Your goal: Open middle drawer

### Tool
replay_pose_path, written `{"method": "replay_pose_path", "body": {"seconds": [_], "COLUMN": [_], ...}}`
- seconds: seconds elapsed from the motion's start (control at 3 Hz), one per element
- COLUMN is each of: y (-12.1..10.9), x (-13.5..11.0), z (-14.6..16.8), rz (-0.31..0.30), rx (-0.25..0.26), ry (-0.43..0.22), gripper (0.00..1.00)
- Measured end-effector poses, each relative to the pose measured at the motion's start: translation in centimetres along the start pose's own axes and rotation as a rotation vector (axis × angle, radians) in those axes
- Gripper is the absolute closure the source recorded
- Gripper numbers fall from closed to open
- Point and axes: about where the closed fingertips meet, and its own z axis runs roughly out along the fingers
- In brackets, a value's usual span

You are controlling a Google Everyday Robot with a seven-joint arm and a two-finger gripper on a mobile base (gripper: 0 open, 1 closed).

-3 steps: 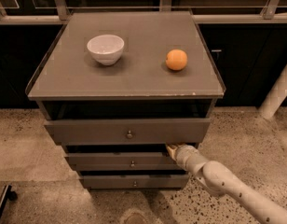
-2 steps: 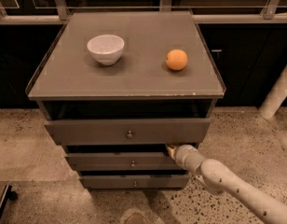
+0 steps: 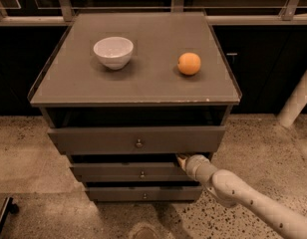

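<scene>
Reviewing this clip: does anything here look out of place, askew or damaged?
Nothing spilled or damaged. The top drawer appears to stand ajar, with a dark gap under the cabinet top. The hand sits at the upper edge of the middle drawer, right of its knob. The bowl and orange rest apart.

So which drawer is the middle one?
Find the grey cabinet with three drawers stacked down its front. The middle drawer sits between the tall top drawer and the bottom drawer. Only it has the gripper at its upper right corner.
</scene>
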Motion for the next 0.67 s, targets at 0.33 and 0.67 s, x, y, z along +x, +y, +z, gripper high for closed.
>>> {"method": "replay_pose_path", "body": {"seconds": [0.33,0.67], "y": [0.0,-0.4], "x": [0.4,1.8], "z": [0.5,0.9], "rz": [-0.022,-0.037], "rx": [0.005,0.016], "ry": [0.021,0.069], "gripper": [1.00,1.00]}}
